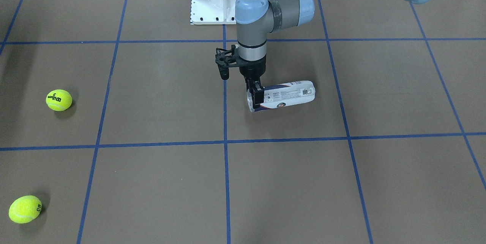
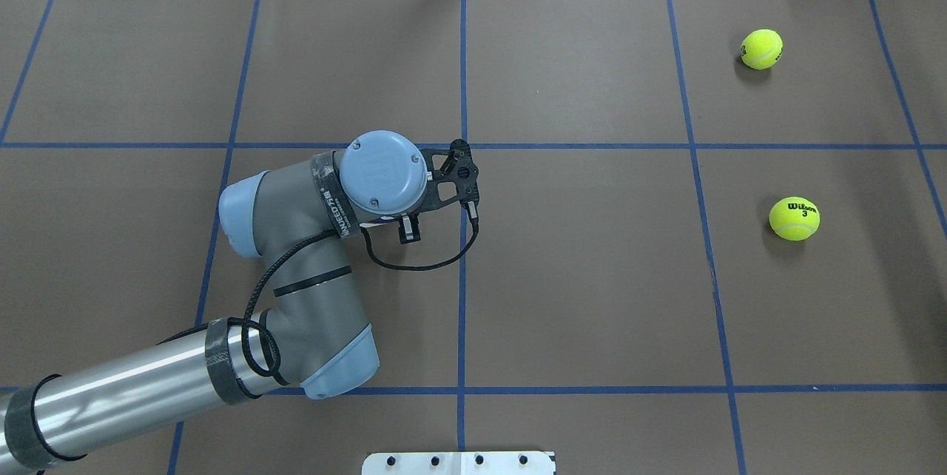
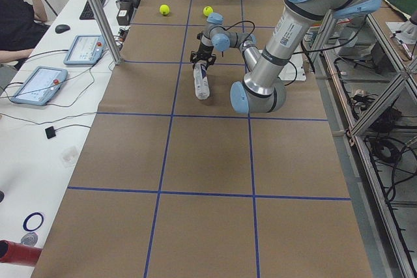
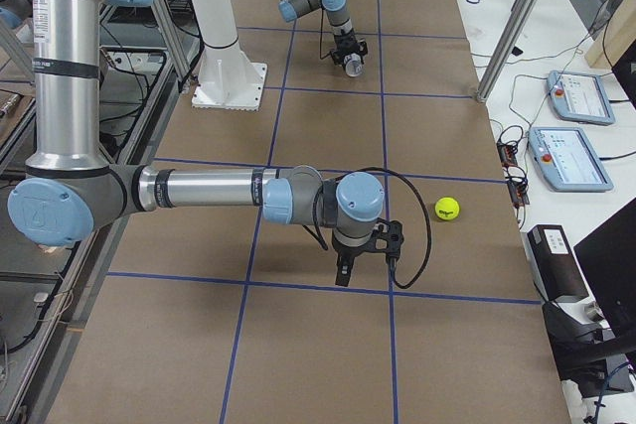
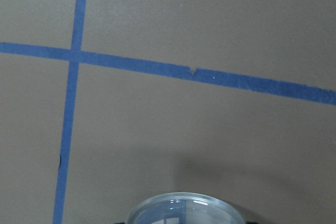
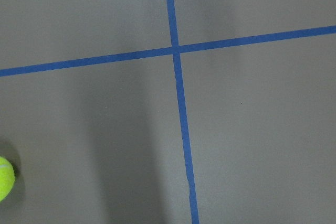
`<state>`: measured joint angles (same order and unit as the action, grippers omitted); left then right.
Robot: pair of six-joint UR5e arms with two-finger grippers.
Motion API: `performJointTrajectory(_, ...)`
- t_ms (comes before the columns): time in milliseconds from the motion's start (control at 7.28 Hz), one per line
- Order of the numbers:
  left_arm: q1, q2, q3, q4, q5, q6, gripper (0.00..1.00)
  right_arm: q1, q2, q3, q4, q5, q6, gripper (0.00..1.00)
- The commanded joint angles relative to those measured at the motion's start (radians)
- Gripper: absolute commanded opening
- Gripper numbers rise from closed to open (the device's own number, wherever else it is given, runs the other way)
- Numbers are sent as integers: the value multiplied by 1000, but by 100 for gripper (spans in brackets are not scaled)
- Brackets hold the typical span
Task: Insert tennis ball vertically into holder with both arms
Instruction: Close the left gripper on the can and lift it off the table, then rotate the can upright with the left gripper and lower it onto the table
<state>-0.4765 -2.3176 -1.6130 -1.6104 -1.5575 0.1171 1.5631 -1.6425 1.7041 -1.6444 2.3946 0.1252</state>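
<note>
The holder (image 1: 292,92) lies on its side near the table's middle, open end toward the centre line. It also shows in the exterior left view (image 3: 202,84), the exterior right view (image 4: 354,67), and as a clear rim in the left wrist view (image 5: 184,211). My left gripper (image 1: 254,95) points down at a slight tilt, its fingers on either side of the holder's open end and closed on it. Two yellow tennis balls (image 1: 59,100) (image 1: 25,209) lie far off on my right side. My right gripper (image 4: 343,273) hangs above the table short of a ball (image 4: 447,208); it is open.
The white robot base (image 1: 212,0) stands at the table's near edge. In the overhead view my left wrist (image 2: 381,172) hides the holder, and the balls (image 2: 762,49) (image 2: 794,218) lie at the right. One ball's edge (image 6: 2,179) shows in the right wrist view. Operator desks flank the far side.
</note>
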Motion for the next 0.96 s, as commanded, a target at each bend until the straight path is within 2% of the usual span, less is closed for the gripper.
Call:
performJointTrajectory(0,-4,1,-138,-25,145,-182,20,2,4,2,2,0,1,99)
performJointTrajectory(137,-4,1,-162,-122,192,-341,19,2,6,5,2,2,1,99)
performJointTrajectory(275,-4,10,-157,-334,232,-561,19,0,9,6,2,2,2,99)
performJointTrajectory(412,-4,36,-153,-549,259,-705,19,0,9,11,2,2,2,99)
performJointTrajectory(549,-4,46,-151,-706,322,-733,19,2,9,14,2,2,4,99)
performJointTrajectory(824,-1,63,-150,-929,521,-745,19,2,9,16,2,20,4,99)
